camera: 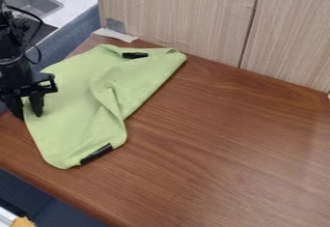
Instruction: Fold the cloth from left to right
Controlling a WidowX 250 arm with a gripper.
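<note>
The green cloth (71, 100) lies on the left part of the brown table, with creases running down its middle and its right side folded over itself. One black strip shows near its top edge and another at its bottom edge. At the far left of the view, my gripper (28, 115) hangs at the cloth's left edge. Its two fingers stand apart, with some green cloth visible between them. Whether the tips touch the cloth, I cannot tell.
The wooden table (226, 148) extends to the right of the cloth. Light wood panels (187, 13) rise along its back edge. A grey sink (32, 1) is at the upper left, behind the arm. The table's front edge runs across the lower left.
</note>
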